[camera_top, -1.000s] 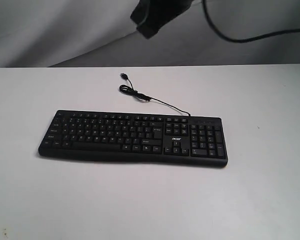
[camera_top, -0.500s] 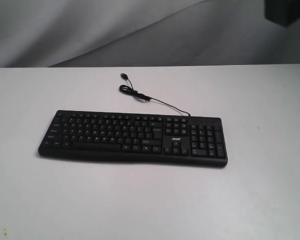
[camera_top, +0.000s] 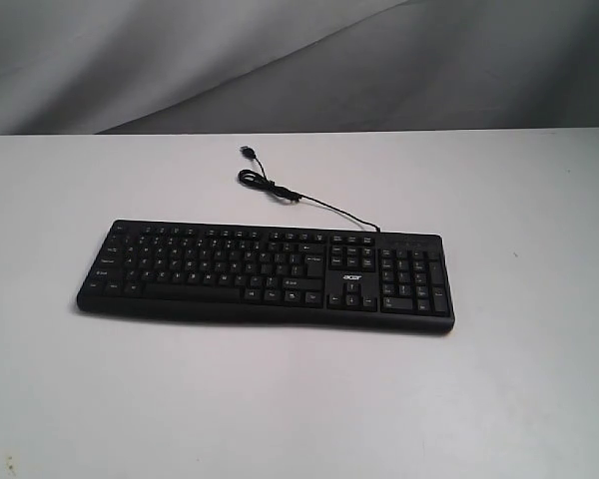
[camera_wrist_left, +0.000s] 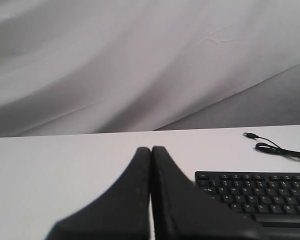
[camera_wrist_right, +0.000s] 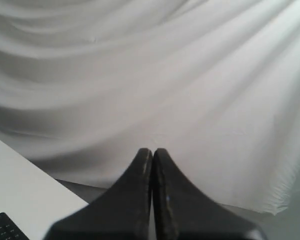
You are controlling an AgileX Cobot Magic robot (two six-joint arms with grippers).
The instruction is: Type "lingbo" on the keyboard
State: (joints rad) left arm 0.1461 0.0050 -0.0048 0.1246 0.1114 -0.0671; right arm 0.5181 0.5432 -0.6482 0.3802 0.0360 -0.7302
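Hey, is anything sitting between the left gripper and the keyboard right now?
Nothing visible does. In the left wrist view, only white tabletop lies between the left gripper, its fingers together, and the keyboard. The cable trails off the keyboard's far side, clear of the keys.

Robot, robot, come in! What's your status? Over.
Left gripper, right gripper: jaws shut, empty. Keyboard flat on table, untouched. Nothing on the keys.
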